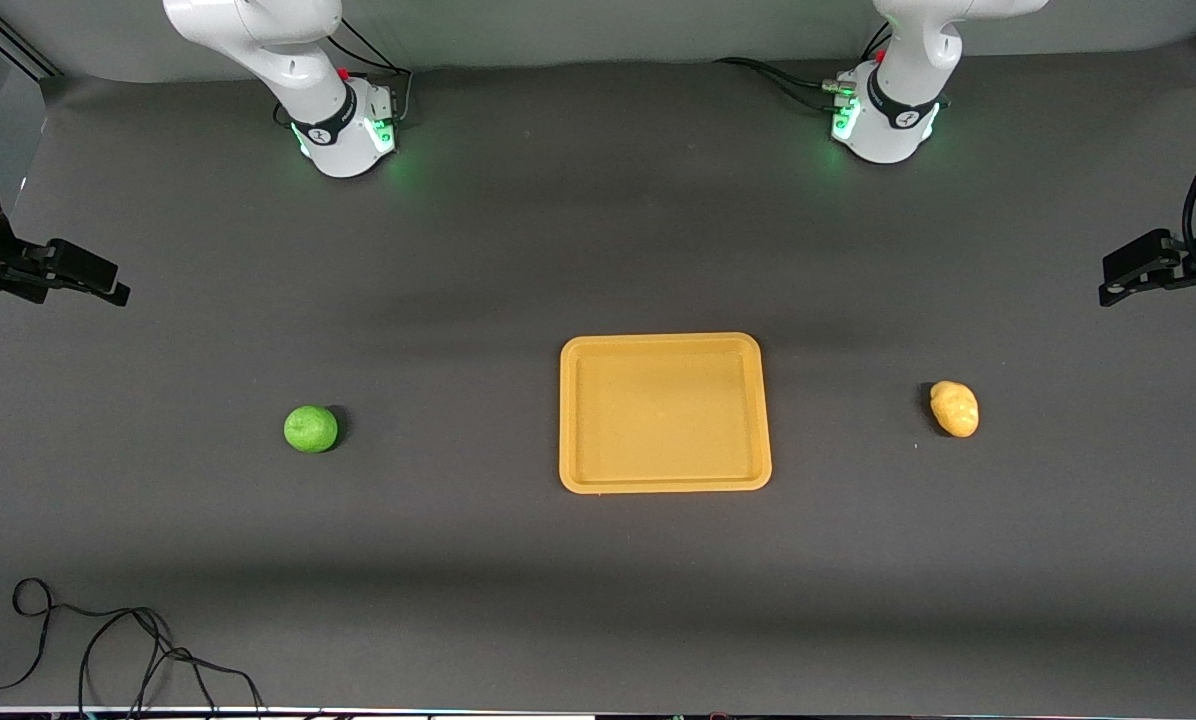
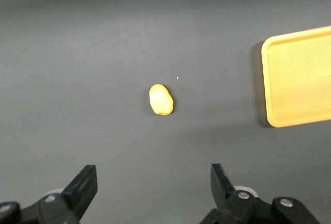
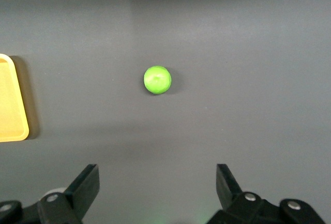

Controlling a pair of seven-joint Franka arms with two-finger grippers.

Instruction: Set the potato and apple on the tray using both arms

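The yellow-tan potato (image 1: 955, 408) lies on the dark table toward the left arm's end. The green apple (image 1: 311, 428) lies toward the right arm's end. The orange-yellow tray (image 1: 663, 342) sits empty between them. In the left wrist view my left gripper (image 2: 154, 175) is open and empty, high over the table, with the potato (image 2: 161, 100) and a tray corner (image 2: 297, 79) below. In the right wrist view my right gripper (image 3: 158, 175) is open and empty, high over the table, with the apple (image 3: 157, 79) and a tray edge (image 3: 10, 105) below. Both grippers show in the front view.
Both arm bases (image 1: 343, 130) (image 1: 883, 120) stand at the table's edge farthest from the front camera. My black grippers (image 1: 58, 270) (image 1: 1153, 265) reach in at each end of the table. A loose black cable (image 1: 108, 650) lies near the front camera at the right arm's end.
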